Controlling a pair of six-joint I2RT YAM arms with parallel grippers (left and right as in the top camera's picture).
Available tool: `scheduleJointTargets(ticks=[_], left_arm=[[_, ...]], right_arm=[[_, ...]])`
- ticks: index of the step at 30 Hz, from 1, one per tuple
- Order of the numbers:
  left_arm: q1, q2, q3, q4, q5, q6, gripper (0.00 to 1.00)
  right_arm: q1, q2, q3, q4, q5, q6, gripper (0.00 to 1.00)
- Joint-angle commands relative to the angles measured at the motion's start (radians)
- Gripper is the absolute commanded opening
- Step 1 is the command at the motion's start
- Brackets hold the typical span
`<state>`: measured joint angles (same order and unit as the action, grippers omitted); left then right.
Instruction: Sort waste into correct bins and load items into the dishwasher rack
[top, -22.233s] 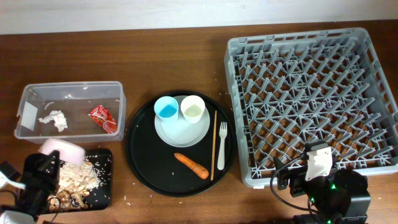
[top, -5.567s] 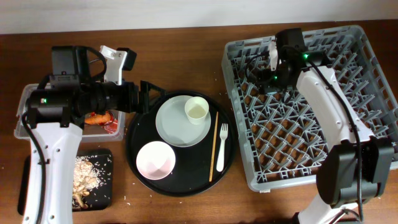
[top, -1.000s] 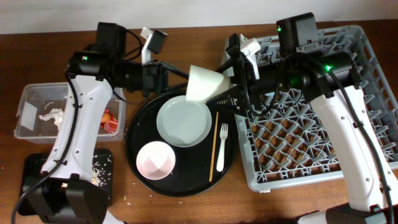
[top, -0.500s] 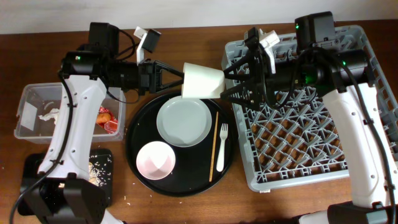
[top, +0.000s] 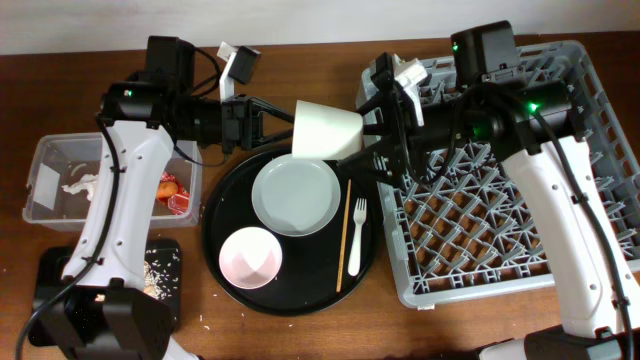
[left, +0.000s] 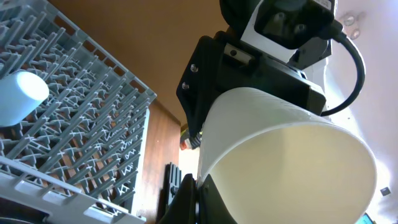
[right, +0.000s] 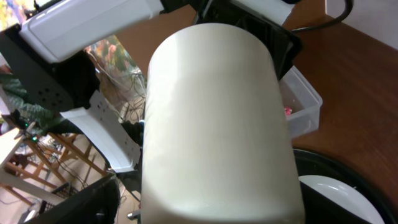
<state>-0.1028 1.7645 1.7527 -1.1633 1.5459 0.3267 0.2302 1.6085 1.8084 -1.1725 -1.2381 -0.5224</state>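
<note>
1. The left arm stands up from the near left. It bends at the elbow and stretches to the right with its forearm level.
2. The left gripper points right and is clamped on the rim of the cream cup, holding it on its side in the air. In the left wrist view one finger sits at the lower edge of the rim.
3. The right arm comes up from the near right, bends and reaches left, facing the other arm.
4. The right gripper points left with its fingers spread wide, one on each side of the cup's base end. Whether they touch the cup cannot be told.
</note>
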Motion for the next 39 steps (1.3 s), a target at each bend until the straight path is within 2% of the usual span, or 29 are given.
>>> scheduleJointTargets(ticks=[1,4,6,14,16,18,23,26,28,30,31,34,36,39], left_arm=[[-0.002,-0.013,0.013,-0.002,0.025,0.019,0.0],[-0.002,-0.013,0.013,-0.023,-0.05,0.019,0.0],[-0.002,-0.013,0.013,-0.065,-0.125,0.019,0.0],[-0.002,-0.013,0.013,-0.154,-0.322,0.019,0.01],[0.001,-0.013,0.013,-0.154,-0.365,0.019,0.11],[0.014,-0.013,0.013,-0.142,-0.393,0.019,0.13],[0.027,-0.013,0.013,-0.14,-0.521,0.008,0.15],[0.027,-0.013,0.013,-0.14,-0.709,-0.083,0.15],[0.027,-0.013,0.013,-0.14,-0.742,-0.103,0.15],[0.027,-0.013,0.013,-0.138,-0.79,-0.135,0.15],[0.027,-0.013,0.013,-0.135,-0.858,-0.175,0.15],[0.027,-0.013,0.013,-0.136,-0.888,-0.185,0.16],[0.027,-0.013,0.013,-0.135,-0.889,-0.185,0.16],[0.027,-0.013,0.013,-0.124,-0.962,-0.264,0.16]], right_arm=[[0.002,0.0,0.009,0.006,0.0,0.003,0.71],[0.002,0.0,0.009,0.026,-0.012,0.003,0.65],[0.001,0.0,0.01,0.045,-0.024,0.003,0.55],[-0.002,0.0,0.01,0.081,-0.032,0.006,0.47],[-0.002,0.0,0.01,0.081,-0.002,0.007,0.47],[-0.002,0.0,0.01,0.082,0.039,0.018,0.47],[-0.002,-0.001,0.01,0.1,0.27,0.135,0.42],[-0.019,-0.009,0.012,0.092,0.573,0.349,0.4],[-0.051,-0.019,0.016,0.035,0.766,0.442,0.4],[-0.071,-0.02,0.016,-0.029,0.867,0.47,0.39],[-0.086,-0.018,0.016,-0.109,0.961,0.48,0.39],[-0.087,-0.011,0.01,-0.207,1.074,0.484,0.38],[-0.087,-0.002,-0.006,-0.24,1.075,0.488,0.36],[-0.087,0.011,-0.099,-0.221,1.091,0.504,0.35]])
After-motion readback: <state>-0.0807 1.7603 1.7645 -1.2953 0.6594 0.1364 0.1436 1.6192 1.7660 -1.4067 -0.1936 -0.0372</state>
